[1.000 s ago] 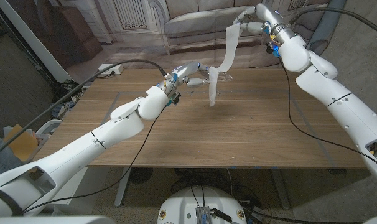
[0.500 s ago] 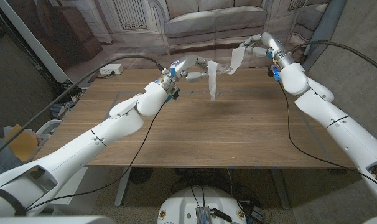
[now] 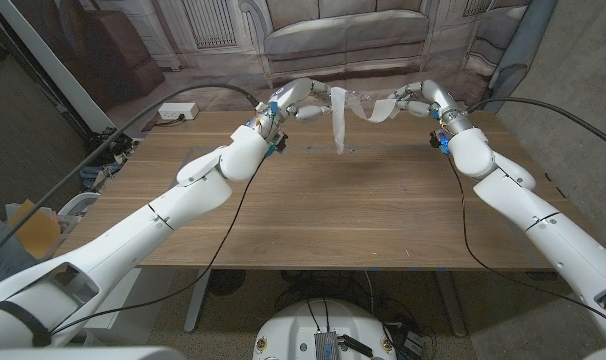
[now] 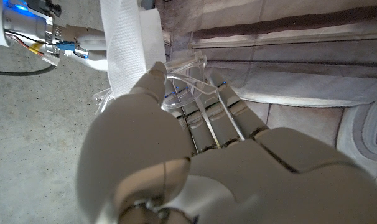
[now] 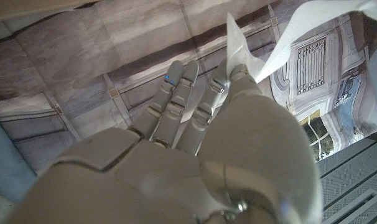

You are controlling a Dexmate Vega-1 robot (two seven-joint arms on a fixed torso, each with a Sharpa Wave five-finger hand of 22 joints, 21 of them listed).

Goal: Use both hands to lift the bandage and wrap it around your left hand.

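Broadly, the wooden table [image 3: 363, 210] lies well under the work, and nothing of the bandage touches it; both arms are raised over its far edge. The left robot hand [image 3: 305, 98] is held out with its fingers stretched toward the right one, and the right robot hand [image 3: 415, 97] faces it from the other side, near but apart.

Between them hangs the bandage [image 3: 355, 105], a white strip. One end is pinched at the right robot hand's fingertips, as the right wrist view shows where the strip [image 5: 254, 59] leaves the fingers. From there it sags across to the left robot hand, bends at its fingertips, and its free tail drops straight down just beside them. In the left wrist view the strip [image 4: 123, 53] runs close by the clear plastic thing in the outstretched fingers; whether those fingers press the strip or merely carry it, I cannot tell. They are extended, not curled.

Judging by this, the lift is done and the wrapping is in its first turn. The next move seems to call for the right robot hand to carry its end under and around the left one, keeping the strip taut enough not to slide off.
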